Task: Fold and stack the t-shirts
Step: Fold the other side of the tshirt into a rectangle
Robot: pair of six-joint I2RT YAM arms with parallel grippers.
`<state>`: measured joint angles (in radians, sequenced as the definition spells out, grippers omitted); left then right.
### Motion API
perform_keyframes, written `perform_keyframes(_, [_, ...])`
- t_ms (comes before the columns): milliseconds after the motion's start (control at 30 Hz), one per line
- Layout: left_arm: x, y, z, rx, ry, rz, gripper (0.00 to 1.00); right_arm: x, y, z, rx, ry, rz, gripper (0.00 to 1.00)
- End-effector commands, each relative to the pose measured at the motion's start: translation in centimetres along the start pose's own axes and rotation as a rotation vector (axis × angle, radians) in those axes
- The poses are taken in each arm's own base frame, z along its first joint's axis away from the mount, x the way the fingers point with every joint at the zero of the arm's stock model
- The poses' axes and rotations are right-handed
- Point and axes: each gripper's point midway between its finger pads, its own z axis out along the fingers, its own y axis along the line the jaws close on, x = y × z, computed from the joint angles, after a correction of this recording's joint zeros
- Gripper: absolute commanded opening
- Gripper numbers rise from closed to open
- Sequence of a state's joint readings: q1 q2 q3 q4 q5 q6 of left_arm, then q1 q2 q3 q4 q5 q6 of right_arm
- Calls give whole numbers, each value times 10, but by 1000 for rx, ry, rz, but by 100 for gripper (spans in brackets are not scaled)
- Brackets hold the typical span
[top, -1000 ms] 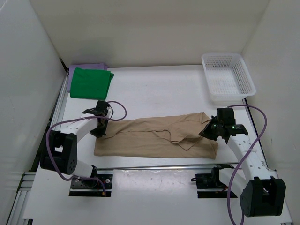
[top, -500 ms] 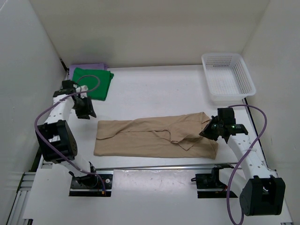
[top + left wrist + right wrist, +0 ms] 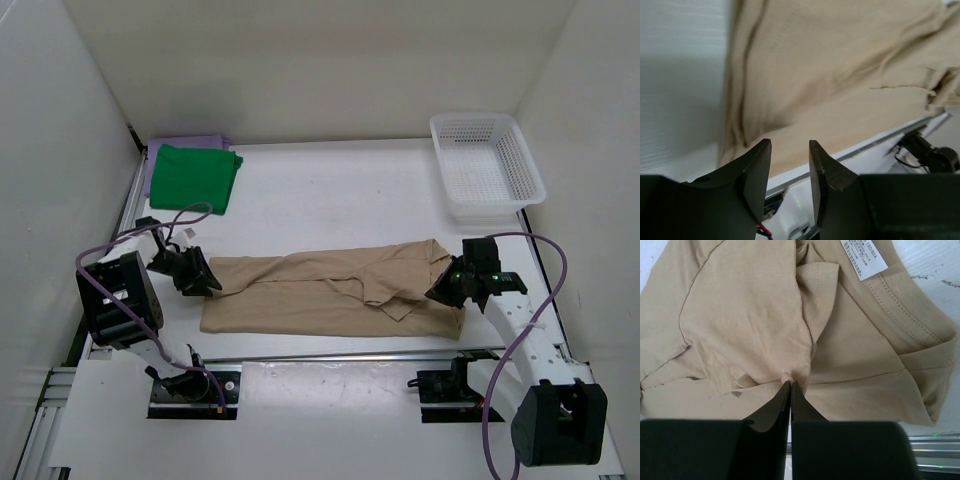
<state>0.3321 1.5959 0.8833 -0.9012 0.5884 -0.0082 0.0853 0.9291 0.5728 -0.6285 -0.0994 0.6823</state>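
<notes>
The tan t-shirt (image 3: 320,295) lies spread flat across the middle of the table, partly folded and wrinkled. My right gripper (image 3: 447,290) is shut on a pinch of its cloth near the collar end; the right wrist view shows the gripper (image 3: 791,383) closed on a small fold of the tan t-shirt (image 3: 750,320). My left gripper (image 3: 203,283) is open and empty at the shirt's left end; in the left wrist view the gripper (image 3: 788,145) hovers over the tan t-shirt (image 3: 840,75). The green t-shirt (image 3: 193,178) lies folded on the lavender t-shirt (image 3: 190,142) at the back left.
A white mesh basket (image 3: 485,208) stands at the back right. A metal rail (image 3: 330,357) runs along the table's near edge, in front of the shirt. White walls close in the left, back and right sides. A white label (image 3: 865,259) shows inside the collar.
My left arm swung away to the green shirt, then came back down to the tan shirt's left end. My right gripper shifted slightly nearer, still holding the cloth.
</notes>
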Motion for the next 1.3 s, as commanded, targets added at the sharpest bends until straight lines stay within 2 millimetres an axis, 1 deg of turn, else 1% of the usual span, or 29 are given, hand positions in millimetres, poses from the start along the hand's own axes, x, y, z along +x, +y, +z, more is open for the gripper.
perform_keyframes(0, [-23, 17, -7, -125, -56, 45, 47, -4, -1, -1, 4, -24, 12, 0])
perform_keyframes(67, [-23, 24, -11, -159, -44, 26, 47, -7, -1, -1, 12, -28, 12, 0])
perform_keyframes(100, [-27, 26, -15, -185, -52, 30, 47, -9, 2, -3, 7, -36, 11, 0])
perform_keyframes(133, [-24, 29, -16, -205, -42, 24, 46, -9, 1, -1, 12, -29, 12, 0])
perform_keyframes(167, [-25, 36, -20, -255, -42, 22, 46, -10, 2, -1, 14, -26, 13, 0])
perform_keyframes(200, [-22, 39, -25, -272, -37, 9, 47, -14, 5, -3, 7, -35, 11, 0])
perform_keyframes(233, [-22, 39, -25, -273, -37, 9, 47, -13, 4, -2, 14, -26, 4, 0])
perform_keyframes(267, [-19, 43, -27, -288, -30, -5, 48, -14, 5, -1, 15, -25, 4, 0])
perform_keyframes(333, [-19, 43, -25, -265, -21, -19, 48, -17, 7, -2, 15, -26, -7, 0])
perform_keyframes(367, [-22, 41, -25, -256, -24, -17, 48, -18, 5, -2, 22, -32, -16, 0])
perform_keyframes(400, [-21, 40, -22, -242, -16, -21, 48, -17, 4, 0, 29, -22, -14, 0])
perform_keyframes(433, [-23, 40, -21, -242, -12, -23, 48, -20, 7, -2, 23, -30, -16, 0])
perform_keyframes(633, [-27, 29, -14, -188, 7, -9, 48, -19, 4, 3, 36, -14, -31, 0])
perform_keyframes(700, [-25, 27, -11, -179, 21, -6, 48, -22, 7, 2, 31, -21, -33, 0])
perform_keyframes(733, [-28, 22, -11, -170, 18, 7, 47, -22, 7, 2, 31, -21, -33, 0])
perform_keyframes(967, [-25, 21, -6, -161, 40, 6, 43, -22, 6, 5, 36, -14, -31, 0])
perform_keyframes(1133, [-23, 18, -1, -161, 58, 19, 39, -22, 6, 5, 36, -14, -31, 0])
perform_keyframes(1167, [-26, 17, -1, -152, 58, 18, 36, -22, 6, 5, 36, -14, -31, 0])
perform_keyframes(1233, [-27, 16, -2, -152, 58, 18, 34, -22, 6, 5, 36, -14, -31, 0])
perform_keyframes(1267, [-29, 14, 0, -152, 64, 26, 30, -22, 6, 5, 36, -14, -31, 0])
